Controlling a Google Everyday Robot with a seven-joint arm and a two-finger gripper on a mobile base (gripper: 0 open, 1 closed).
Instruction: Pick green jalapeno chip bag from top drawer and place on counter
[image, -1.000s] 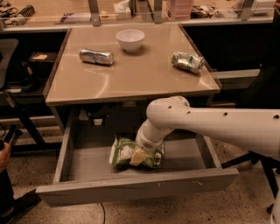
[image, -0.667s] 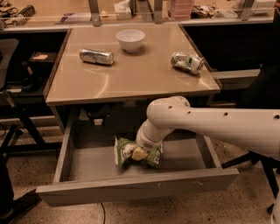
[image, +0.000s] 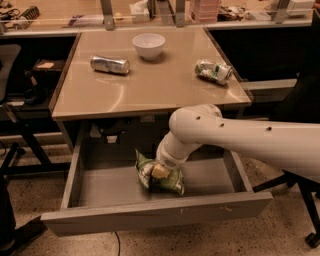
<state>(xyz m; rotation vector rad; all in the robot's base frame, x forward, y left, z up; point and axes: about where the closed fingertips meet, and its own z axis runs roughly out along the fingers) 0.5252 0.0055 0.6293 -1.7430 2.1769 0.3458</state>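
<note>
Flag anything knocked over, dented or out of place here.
Two cans lie on their sides on the counter: a silver can at left and a green-and-white can at right that looks dented. The bowl stands upright. In the open drawer the chip bag sits crumpled, with the pincer down on it. No spill shows.

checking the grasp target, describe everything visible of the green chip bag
The green chip bag is a small, crinkled, shiny foil-looking pouch, light green with a pale patch. It lies crumpled on the floor of the open top drawer, near the middle. The gripper sits on its top, hiding part of it.
</note>
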